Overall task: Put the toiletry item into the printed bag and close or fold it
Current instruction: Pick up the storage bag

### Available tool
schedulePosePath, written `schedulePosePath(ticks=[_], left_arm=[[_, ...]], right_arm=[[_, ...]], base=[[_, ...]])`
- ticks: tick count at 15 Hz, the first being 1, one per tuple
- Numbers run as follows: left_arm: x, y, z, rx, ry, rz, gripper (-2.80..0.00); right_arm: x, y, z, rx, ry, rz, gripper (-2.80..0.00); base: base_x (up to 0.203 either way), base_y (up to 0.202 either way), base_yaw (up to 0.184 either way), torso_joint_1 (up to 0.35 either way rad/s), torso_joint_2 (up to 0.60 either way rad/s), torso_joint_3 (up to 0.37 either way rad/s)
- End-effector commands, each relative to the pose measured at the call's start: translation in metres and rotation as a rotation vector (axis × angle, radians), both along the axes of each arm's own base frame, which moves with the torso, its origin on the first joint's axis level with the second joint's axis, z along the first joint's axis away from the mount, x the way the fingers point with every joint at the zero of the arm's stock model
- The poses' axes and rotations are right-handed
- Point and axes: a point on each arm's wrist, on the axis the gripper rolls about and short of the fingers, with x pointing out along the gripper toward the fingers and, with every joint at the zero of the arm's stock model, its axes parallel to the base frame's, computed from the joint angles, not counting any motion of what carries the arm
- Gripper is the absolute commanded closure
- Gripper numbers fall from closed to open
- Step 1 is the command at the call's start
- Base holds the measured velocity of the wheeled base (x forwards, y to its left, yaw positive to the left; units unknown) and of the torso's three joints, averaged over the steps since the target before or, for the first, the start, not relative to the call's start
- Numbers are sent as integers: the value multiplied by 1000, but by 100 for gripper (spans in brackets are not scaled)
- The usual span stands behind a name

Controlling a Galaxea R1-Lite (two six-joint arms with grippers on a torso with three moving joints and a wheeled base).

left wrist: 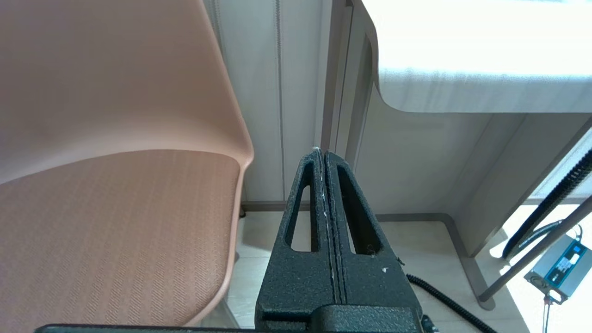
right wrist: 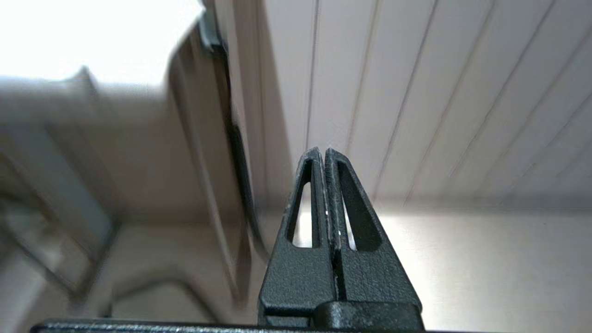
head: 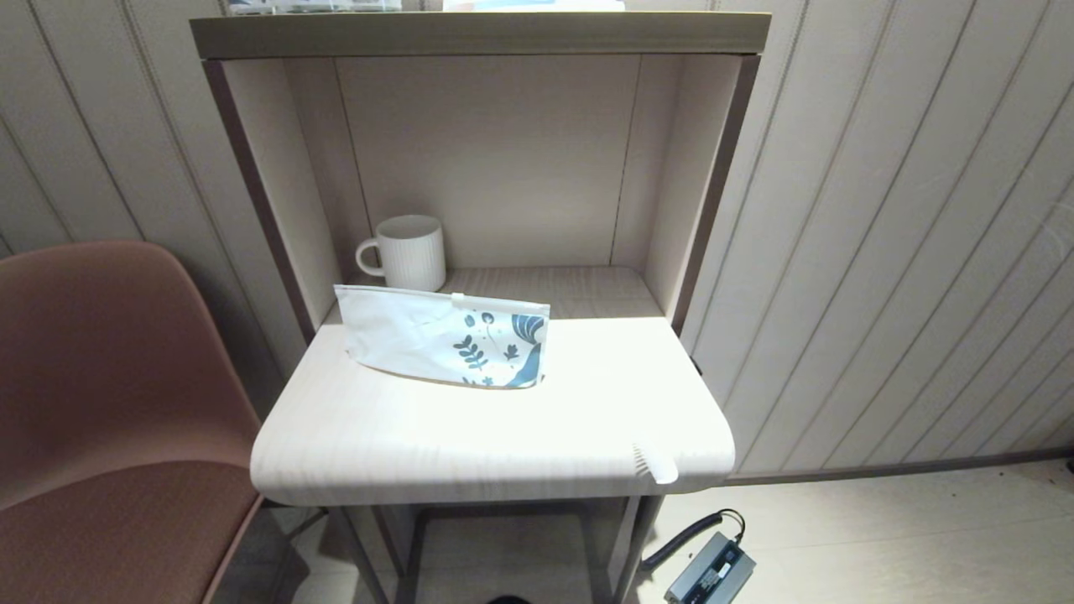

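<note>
The pale desk (head: 419, 436) carries the printed bag (head: 445, 337), comb (head: 654, 462) and mug (head: 409, 252).

**No readable text**

No words, brand names, numbers or signs can be read anywhere in these views. The printed bag (head: 445, 335) carries only a dark blue leaf and flower pattern, no lettering. The grey box on the floor (head: 711, 575) bears a label too small to make out.

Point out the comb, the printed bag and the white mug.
comb (head: 656, 464), head view, on its handle end at the desk's front edge.
printed bag (head: 419, 335), head view, on its plain white panel.
white mug (head: 413, 254), head view, on its ribbed side wall.
</note>
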Motion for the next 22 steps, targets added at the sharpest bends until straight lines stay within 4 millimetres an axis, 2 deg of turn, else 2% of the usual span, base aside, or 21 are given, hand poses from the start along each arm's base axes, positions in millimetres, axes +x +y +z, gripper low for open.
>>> schedulePosePath(ticks=[1,2,5,6,8,10,13,16,18,20,21,22], left_arm=[[0,0,0,1,3,-3,0],[0,0,0,1,3,-3,0],[0,0,0,1,3,-3,0],[0,0,0,1,3,-3,0],[0,0,0,1,3,-3,0],[0,0,0,1,3,-3,0],[0,0,0,1,3,-3,0],[0,0,0,3,3,-3,0],[0,0,0,3,3,-3,0],[0,0,0,9,6,-3,0],[0,0,0,10,4,-3,0],[0,0,0,11,5,-3,0]], right_arm=[[-28,1,48,0,-64,26,0],[-32,1,67,1,-58,38,0],[-16,1,131,3,-5,60,0],[-6,1,152,3,8,67,0],[23,2,183,-1,58,100,0],[54,6,205,-3,114,281,0],[92,16,210,21,266,631,0],[130,38,195,31,465,855,0],[158,53,184,13,556,858,0],[183,69,174,-20,563,810,0],[196,78,169,-41,552,770,-280],[209,89,164,-60,538,737,-280]], base=[[0,0,0,0,0,0],[0,0,0,0,0,0],[0,0,0,0,0,0],[0,0,0,0,0,0],[0,0,0,0,0,0],[0,0,0,0,0,0],[0,0,0,0,0,0],[0,0,0,0,0,0],[0,0,0,0,0,0],[0,0,0,0,0,0],[0,0,0,0,0,0],[0,0,0,0,0,0]])
